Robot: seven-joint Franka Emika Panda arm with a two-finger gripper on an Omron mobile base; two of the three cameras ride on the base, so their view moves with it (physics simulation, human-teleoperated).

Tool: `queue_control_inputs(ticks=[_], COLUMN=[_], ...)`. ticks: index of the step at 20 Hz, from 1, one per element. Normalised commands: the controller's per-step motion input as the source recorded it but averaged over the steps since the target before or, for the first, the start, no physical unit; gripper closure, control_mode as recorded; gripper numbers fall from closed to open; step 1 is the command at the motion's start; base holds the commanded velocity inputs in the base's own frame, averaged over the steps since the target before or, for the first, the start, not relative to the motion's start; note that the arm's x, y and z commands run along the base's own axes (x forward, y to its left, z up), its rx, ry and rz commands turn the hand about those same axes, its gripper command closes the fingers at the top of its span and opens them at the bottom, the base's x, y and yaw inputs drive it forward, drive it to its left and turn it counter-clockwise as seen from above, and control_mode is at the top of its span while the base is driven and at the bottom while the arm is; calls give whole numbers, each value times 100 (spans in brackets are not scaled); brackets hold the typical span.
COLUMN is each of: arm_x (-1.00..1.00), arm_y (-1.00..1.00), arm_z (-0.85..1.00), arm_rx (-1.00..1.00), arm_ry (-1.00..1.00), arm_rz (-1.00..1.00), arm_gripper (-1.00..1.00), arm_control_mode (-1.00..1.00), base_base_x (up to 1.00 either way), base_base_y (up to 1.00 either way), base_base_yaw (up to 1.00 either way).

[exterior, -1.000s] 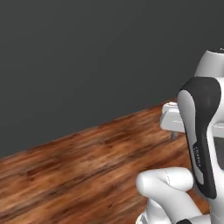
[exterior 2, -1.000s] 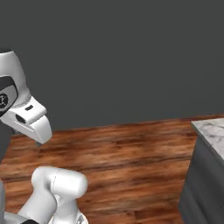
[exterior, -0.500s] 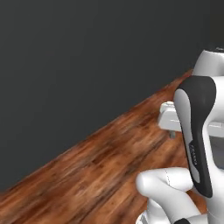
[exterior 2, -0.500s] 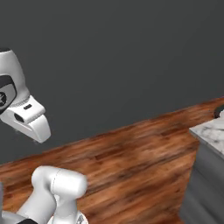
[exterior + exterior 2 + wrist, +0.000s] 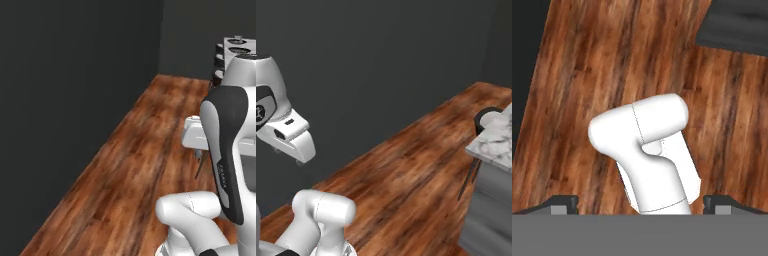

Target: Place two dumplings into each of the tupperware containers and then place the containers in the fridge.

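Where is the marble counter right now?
The marble counter sits at the right edge of the right base view, above the wood floor, beside a dark stool.

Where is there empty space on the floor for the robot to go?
The wooden floor is bare in a wide strip between the dark wall and the marble counter. It gets tight on the counter's side, where a black stool stands against it. The open gripper hangs over bare floor.
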Motion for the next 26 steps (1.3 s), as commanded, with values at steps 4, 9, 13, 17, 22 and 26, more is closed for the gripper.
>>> queue_control_inputs(ticks=[4, 9, 13, 17, 22, 26], arm_x=[0, 0, 0, 0, 0, 0], arm_y=[0, 0, 0, 0, 0, 0], arm_z=[0, 0, 0, 0, 0, 0], arm_rx=[0, 0, 0, 0, 0, 0], arm_ry=[0, 0, 0, 0, 0, 0], arm_rz=[0, 0, 0, 0, 0, 0], arm_gripper=[-100, -100, -100, -100, -100, -100], arm_control_mode=[100, 100, 100, 100, 100, 100], base_base_x=[76, 80, 99, 100, 99, 95], base_base_y=[81, 83, 95, 96, 94, 93], base_base_yaw=[-69, -67, -57, -57, -58, -59])
